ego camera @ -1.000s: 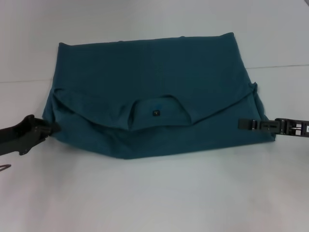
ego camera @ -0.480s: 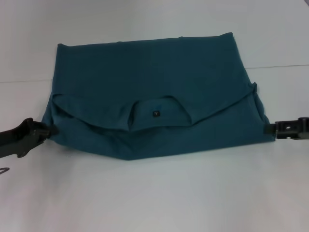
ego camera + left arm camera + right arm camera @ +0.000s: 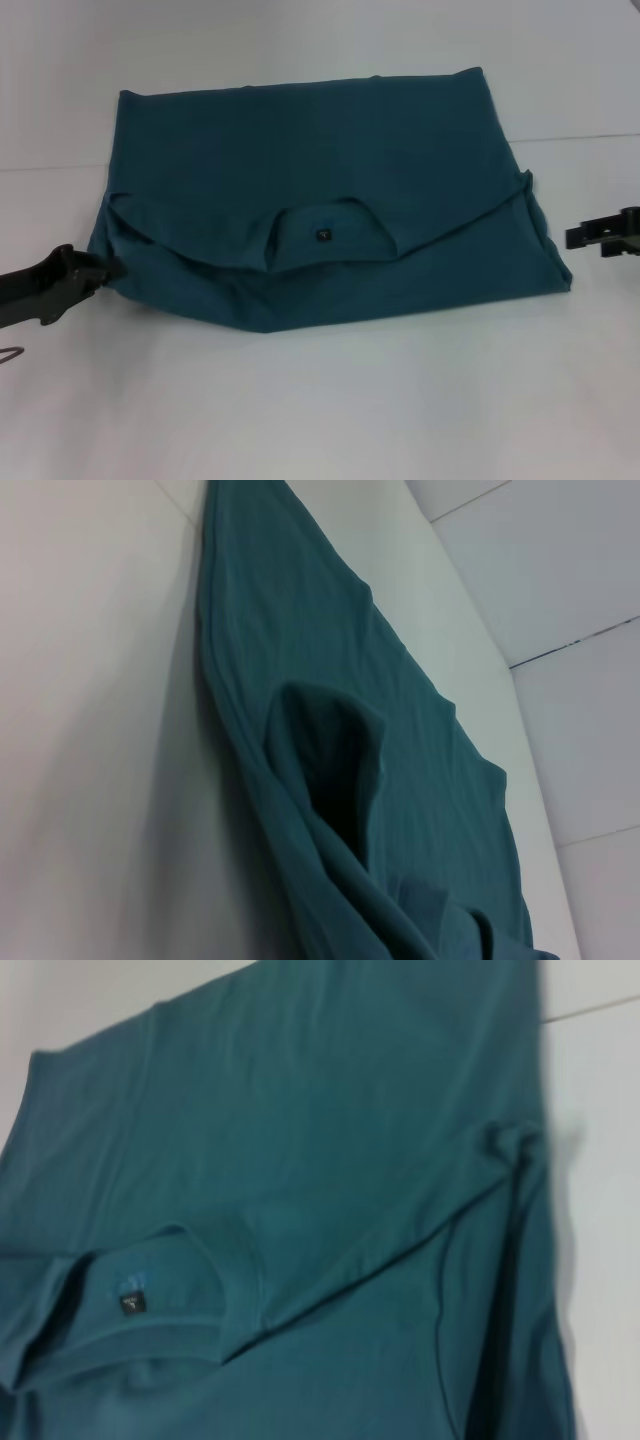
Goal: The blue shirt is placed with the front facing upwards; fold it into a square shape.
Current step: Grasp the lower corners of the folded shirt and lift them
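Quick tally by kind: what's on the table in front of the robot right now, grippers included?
Blue shirt, partly folded, collar and neck label showing: 1
Grippers: 2, left gripper at the shirt's left edge, right gripper off its right edge, clear of the cloth
Table: 1
Total: 4

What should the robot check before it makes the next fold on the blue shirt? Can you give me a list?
1. Shirt lies flat on the table: not ok, it sits folded in a wide band, collar on top, but its left corner is held up.
2. Right tool clear of the cloth: ok, it is beside the shirt's right edge with table showing between.
3. Left tool clear of the cloth: not ok, its tip meets the shirt's left corner.
4. Shape already square: not ok, the band is wider than it is deep.
5. Edges tidy: not ok, the near edge sags to a point and the right side bunches.
6. Left tool gripping cloth: yes.
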